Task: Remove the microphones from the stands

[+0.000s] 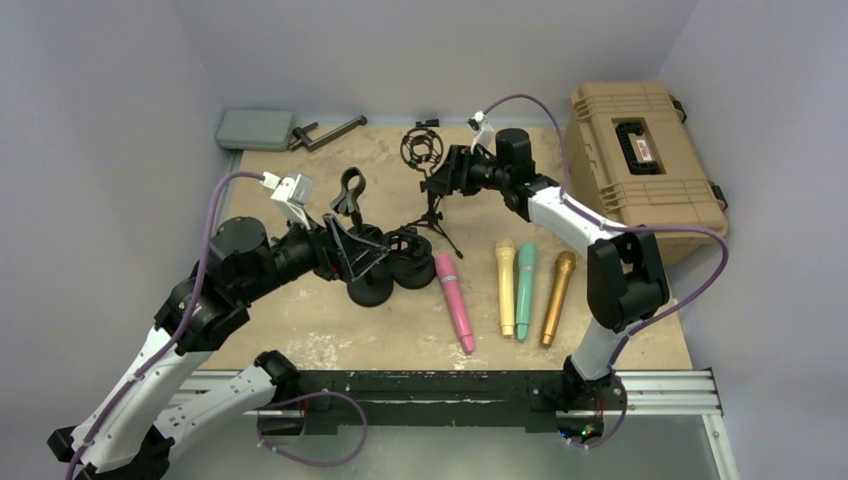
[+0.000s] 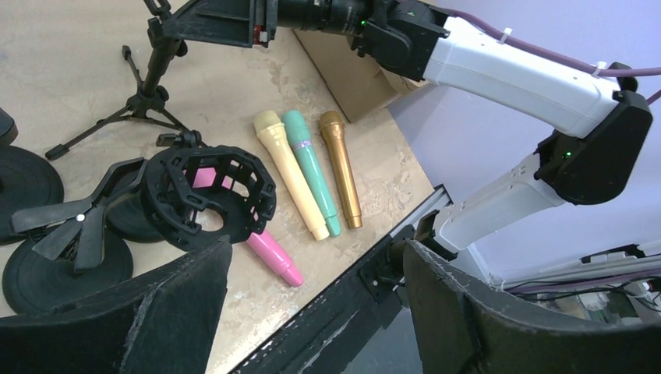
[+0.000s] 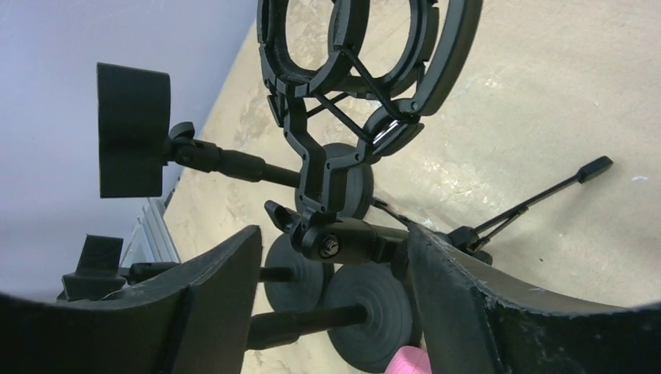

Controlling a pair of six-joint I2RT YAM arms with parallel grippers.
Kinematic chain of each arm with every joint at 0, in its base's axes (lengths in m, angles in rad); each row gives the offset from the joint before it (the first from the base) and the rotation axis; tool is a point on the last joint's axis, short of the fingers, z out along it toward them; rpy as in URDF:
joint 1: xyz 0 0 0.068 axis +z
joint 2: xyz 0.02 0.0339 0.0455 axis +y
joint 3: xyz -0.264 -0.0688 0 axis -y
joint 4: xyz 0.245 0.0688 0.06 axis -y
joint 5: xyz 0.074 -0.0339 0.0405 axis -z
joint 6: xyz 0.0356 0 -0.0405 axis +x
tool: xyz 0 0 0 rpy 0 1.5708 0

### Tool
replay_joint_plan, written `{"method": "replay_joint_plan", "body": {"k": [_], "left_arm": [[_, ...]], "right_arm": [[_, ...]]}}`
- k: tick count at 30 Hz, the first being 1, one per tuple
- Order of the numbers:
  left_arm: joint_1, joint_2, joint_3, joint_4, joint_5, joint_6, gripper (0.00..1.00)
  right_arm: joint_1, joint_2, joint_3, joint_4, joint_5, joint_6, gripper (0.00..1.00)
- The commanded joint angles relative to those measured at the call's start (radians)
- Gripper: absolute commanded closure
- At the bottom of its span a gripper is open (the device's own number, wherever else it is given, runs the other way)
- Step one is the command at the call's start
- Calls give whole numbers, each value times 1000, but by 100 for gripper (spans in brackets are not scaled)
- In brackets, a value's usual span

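Several microphones lie flat on the table: pink [image 1: 453,300], cream [image 1: 506,285], teal [image 1: 525,290] and gold [image 1: 558,297]. The tripod stand [image 1: 437,215] carries an empty black shock mount [image 1: 421,148]. My right gripper [image 1: 440,183] is open at that stand. In the right wrist view its fingers [image 3: 195,312] straddle the swivel joint [image 3: 343,241] under the mount [image 3: 366,70], with a gap on the left side. My left gripper [image 1: 365,252] is open with nothing between its fingers, above three round-base stands [image 1: 372,290]; one bears an empty shock mount [image 2: 210,191], another a clip [image 1: 347,190].
A tan hard case [image 1: 640,150] fills the back right corner. A grey pedal [image 1: 255,128] and a black bar [image 1: 330,132] lie at the back left. A black rail [image 1: 450,385] runs along the near table edge. Purple cables loop off both arms.
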Motion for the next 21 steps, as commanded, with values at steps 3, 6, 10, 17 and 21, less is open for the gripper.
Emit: {"method": "replay_joint_plan", "body": {"k": [3,6,10,17,21], "left_arm": [[-3,-21,41,-29,-45,21,21],[-3,-41,50,-50,-63,32,21],[-3,-72,64,-78,-87,42,21],[-3,-141,139,-127,-144,79,21],[-3,-196,157,-100,-194,110,21]], "right_arm": [[4,-133,58,-126,135,-68,27],[7,-188,78,-258,226,-115,23],[8,-331,38,-347,350,-153,19],[10,-651,-55,-358,447,-222,18],[8,-843,-88,-321,497,-242,10]]}}
